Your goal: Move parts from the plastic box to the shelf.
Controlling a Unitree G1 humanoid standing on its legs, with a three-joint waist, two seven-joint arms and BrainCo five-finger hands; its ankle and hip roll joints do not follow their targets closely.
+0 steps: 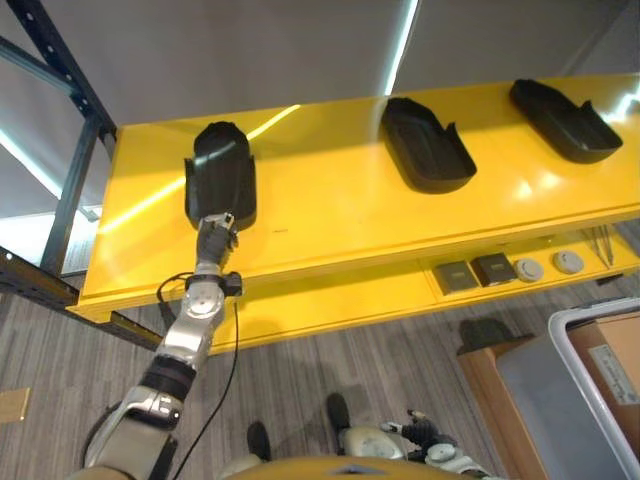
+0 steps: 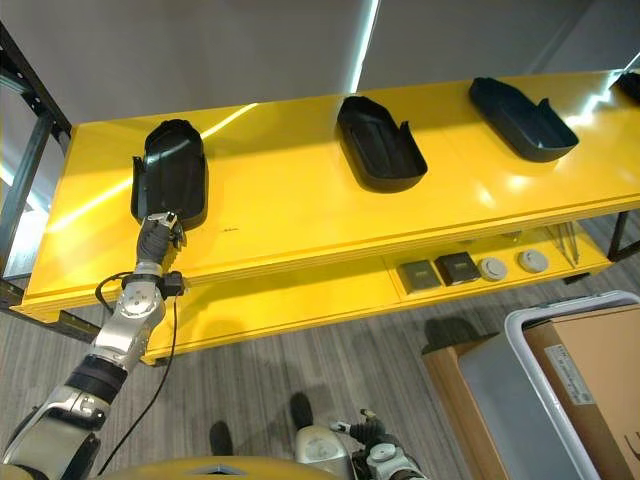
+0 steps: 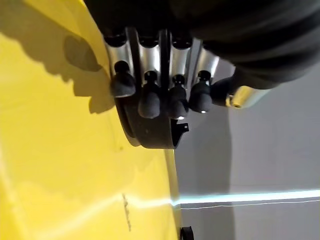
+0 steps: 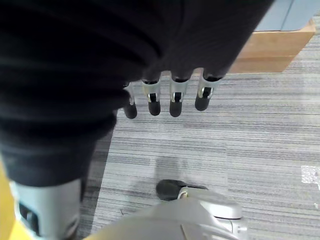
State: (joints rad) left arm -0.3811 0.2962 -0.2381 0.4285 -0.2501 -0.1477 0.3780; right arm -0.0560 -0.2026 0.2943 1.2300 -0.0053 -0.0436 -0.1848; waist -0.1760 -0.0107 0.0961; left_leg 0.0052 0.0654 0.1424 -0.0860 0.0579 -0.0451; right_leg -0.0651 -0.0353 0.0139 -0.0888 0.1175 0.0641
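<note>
A black moulded part lies on the yellow shelf near its left end. My left hand reaches up to the part's near end. Close up, its fingers curl over the part's rim, with the thumb on the other side. Two more black parts rest farther right on the same shelf. Low down by my body, my right hand hangs over the carpet, fingers relaxed and holding nothing. The grey plastic box stands at the lower right.
A lower yellow ledge carries small square and round items. A dark blue rack post stands left of the shelf. A cardboard piece lies in the box, and a wooden panel stands beside it.
</note>
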